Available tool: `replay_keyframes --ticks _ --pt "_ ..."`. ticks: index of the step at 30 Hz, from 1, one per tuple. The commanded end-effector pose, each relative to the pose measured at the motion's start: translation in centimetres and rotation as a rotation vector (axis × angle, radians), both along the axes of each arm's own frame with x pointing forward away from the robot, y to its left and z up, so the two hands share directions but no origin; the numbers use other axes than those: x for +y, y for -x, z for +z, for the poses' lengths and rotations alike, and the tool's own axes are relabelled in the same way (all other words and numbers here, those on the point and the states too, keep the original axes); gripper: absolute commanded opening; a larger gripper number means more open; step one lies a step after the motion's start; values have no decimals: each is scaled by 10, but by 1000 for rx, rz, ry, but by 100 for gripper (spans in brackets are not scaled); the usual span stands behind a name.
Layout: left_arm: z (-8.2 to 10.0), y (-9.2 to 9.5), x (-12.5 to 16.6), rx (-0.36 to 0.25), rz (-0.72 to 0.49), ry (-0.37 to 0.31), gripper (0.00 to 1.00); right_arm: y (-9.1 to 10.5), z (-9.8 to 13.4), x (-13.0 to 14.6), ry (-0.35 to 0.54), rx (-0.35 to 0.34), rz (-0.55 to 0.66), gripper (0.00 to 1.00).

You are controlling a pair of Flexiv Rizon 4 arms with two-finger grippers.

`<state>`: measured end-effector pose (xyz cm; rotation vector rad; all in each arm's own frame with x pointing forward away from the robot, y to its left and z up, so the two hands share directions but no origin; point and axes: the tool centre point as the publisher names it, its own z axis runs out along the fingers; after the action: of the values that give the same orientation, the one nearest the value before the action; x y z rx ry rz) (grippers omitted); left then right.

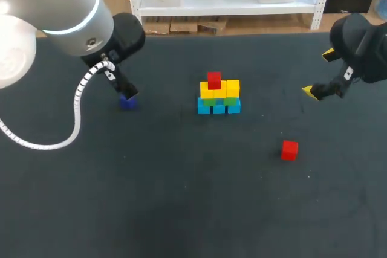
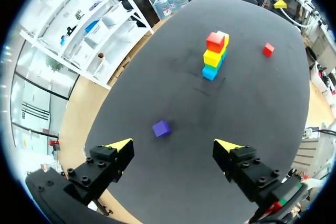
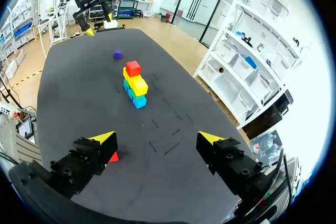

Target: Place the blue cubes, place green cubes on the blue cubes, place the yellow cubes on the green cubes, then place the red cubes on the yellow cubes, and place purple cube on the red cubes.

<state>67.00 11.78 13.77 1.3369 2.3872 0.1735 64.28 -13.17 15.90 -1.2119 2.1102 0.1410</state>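
Mid-build on the dark surface (image 1: 181, 197): the stack (image 1: 218, 95) stands at centre. Blue cubes (image 1: 218, 108) form the bottom row, green cubes (image 1: 209, 102) show as a thin band above them, and yellow cubes (image 1: 221, 89) sit over those. A single red cube (image 1: 213, 80) is perched on top, a little toward my left. A loose red cube (image 1: 289, 150) lies well apart from the stack, nearer my right arm, and the purple cube (image 2: 161, 128) sits alone on my left.

My left fingers (image 2: 121, 145) are spread wide and hold nothing, with the purple cube ahead of them, roughly in line with the gap. My right fingers (image 3: 105, 139) are likewise apart and empty, and the loose red cube lies just beside one tip in the wrist view.

By my reading the red layer is in hand: one cube is placed, the other not yet. The next move calls for my right fingers to centre over the loose red cube, come down square to its faces and close on two opposite sides. They would then set it on the yellow beside its twin without nudging the stack. The purple cube caps the build only after that.

All the cubes look like small, hard, smooth-faced blocks with crisp edges and matte colour. The surface looks like a dark, cloth-like mat with faint marks.
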Motion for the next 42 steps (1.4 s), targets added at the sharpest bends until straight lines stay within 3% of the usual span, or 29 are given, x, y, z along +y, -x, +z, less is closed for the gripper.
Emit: replay_keyframes --ticks 1,9,13,17,21,30,42 --pt "0 1 3 -1 -6 5 100 2 -3 2 53 -129 -107 100" --pt "0 1 3 -1 -6 5 100 2 -3 2 53 -129 -107 100" --pt "0 1 3 -1 -6 5 100 16 51 -9 207 -163 -49 100" --pt "0 1 3 -1 -6 5 100 30 67 -10 284 -131 -14 100" --pt "0 1 3 -1 -6 5 100 40 65 -7 331 -83 2 100" --pt "0 1 3 -1 -6 5 100 65 50 20 314 -1 61 100" --pt "0 1 3 -1 -6 5 100 88 7 49 374 135 174 100"
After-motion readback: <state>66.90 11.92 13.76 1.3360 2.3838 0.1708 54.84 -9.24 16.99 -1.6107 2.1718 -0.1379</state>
